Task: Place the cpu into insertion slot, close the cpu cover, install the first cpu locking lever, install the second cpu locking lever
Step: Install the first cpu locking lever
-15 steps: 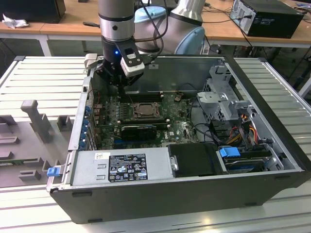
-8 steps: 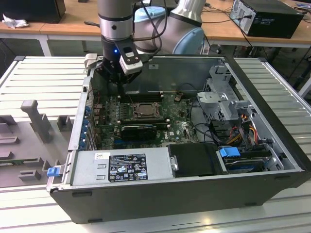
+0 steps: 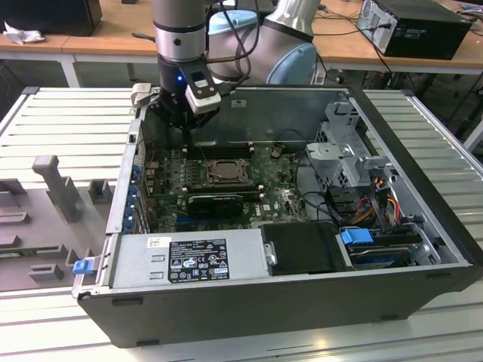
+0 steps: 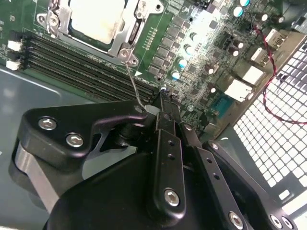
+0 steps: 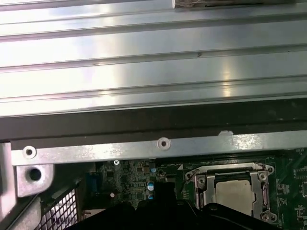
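Lever step in hand, we reckon. The cpu (image 4: 93, 19) sits in the insertion slot (image 3: 199, 173) mid-motherboard (image 3: 278, 197), with the cpu cover (image 5: 207, 188) down flat around it. The tool (image 4: 152, 109) hangs at the slot's far corner, toward the exterior view's left. It looks clenched on the free end of a thin wire locking lever (image 4: 132, 79) that runs from the socket corner to the tool. We can't tell whether it's the first or second lever. Our read: latching calls for pushing the lever down and tucking it under its hook, with a steady grip, clear of the memory slots (image 4: 72, 62).
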Tool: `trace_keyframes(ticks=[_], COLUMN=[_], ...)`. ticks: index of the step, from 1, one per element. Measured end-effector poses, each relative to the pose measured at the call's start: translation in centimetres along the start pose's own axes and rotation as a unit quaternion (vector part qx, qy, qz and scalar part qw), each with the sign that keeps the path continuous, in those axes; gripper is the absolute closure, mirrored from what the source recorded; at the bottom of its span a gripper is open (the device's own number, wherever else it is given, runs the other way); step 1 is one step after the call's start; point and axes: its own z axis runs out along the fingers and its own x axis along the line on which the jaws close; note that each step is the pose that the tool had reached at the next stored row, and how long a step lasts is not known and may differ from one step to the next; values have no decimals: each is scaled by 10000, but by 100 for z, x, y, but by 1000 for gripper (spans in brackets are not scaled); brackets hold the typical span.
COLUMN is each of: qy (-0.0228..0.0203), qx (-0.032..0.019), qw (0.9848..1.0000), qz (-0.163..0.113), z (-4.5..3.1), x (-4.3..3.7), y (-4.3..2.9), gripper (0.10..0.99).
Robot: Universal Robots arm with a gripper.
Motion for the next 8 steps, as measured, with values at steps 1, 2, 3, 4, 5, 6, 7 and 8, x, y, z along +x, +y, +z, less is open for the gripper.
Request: trace_keyframes(ticks=[1, 2, 3, 4, 5, 6, 7, 8], qy=[-1, 0, 0, 0, 1, 1, 0, 0], qx=[0, 0, 0, 0, 0, 0, 0, 0], qw=[10000, 10000, 10000, 10000, 10000, 10000, 10000, 10000], qz=[0, 1, 1, 1, 3, 4, 4, 5], z=[0, 0, 0, 0, 0, 1, 2, 5], x=[-9, -25, -44, -59, -83, -94, -102, -139], y=[1, 2, 4, 5, 5, 4, 4, 7], gripper=[980, 980, 980, 980, 980, 980, 980, 980])
